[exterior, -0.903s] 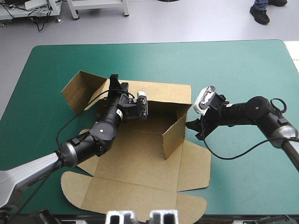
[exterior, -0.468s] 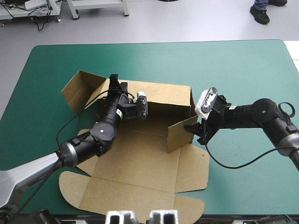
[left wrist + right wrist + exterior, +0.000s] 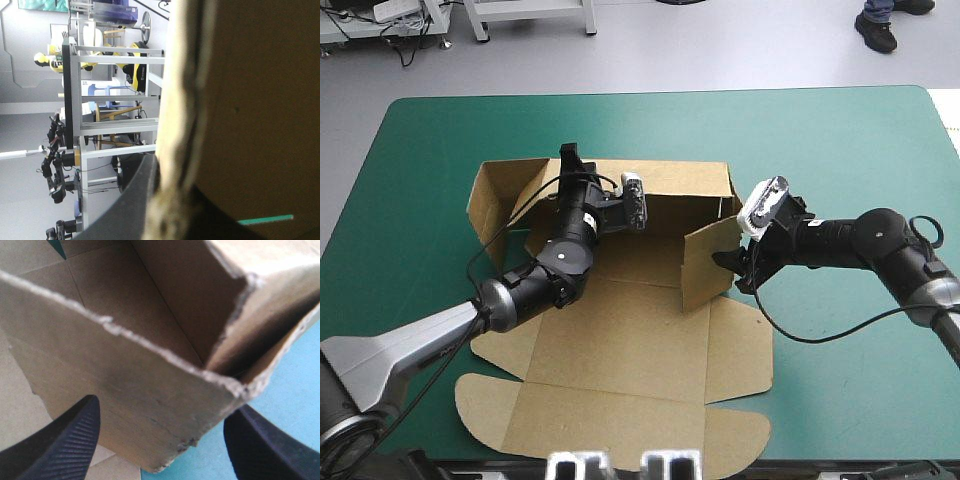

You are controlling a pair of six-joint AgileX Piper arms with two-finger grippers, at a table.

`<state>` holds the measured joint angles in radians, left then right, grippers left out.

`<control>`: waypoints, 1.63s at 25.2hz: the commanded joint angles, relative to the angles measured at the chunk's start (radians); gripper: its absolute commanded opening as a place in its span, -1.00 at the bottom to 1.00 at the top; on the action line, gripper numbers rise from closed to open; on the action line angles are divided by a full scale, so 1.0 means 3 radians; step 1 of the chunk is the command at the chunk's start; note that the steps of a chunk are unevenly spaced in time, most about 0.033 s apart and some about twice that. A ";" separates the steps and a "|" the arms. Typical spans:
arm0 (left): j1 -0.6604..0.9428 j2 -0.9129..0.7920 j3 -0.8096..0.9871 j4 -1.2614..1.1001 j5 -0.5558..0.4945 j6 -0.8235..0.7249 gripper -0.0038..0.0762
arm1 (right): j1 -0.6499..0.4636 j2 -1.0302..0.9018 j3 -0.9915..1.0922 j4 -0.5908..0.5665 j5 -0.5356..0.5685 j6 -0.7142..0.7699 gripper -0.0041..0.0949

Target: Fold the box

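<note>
Robot lab, seen from above: a table under a teal-green cover with rounded corners fills most of the high view, standing on a smooth pale grey floor in soft, even light. Beyond its far edge rise the legs of light-grey metal workbenches, with dark cables trailing on the floor beneath the one toward the left. From the left wrist, the scene turned a quarter, a white metal-framed rack stands before a plain pale wall.
</note>
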<state>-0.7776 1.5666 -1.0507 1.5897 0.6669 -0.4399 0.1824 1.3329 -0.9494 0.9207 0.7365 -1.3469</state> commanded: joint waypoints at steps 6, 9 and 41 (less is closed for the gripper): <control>-0.0054 -0.0042 -0.0323 -0.0045 0.0325 -0.0019 -0.91 | 0.0001 0.0027 -0.0102 0.0462 -0.0193 -0.0079 0.37; -0.0060 -0.0063 -0.0316 -0.0247 0.0388 0.0012 -0.91 | 0.0001 0.0065 -0.0102 0.0531 -0.0144 -0.0080 0.37; -0.0507 -0.0256 -0.0197 -0.2035 0.0552 0.1109 -0.42 | 0.0492 0.0200 -0.0083 0.0059 -0.0721 0.0909 -0.96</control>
<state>-0.9181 1.5197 -1.0989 1.1750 0.8866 -0.1750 0.3189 1.4172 -0.9476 0.8933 0.4343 -1.0809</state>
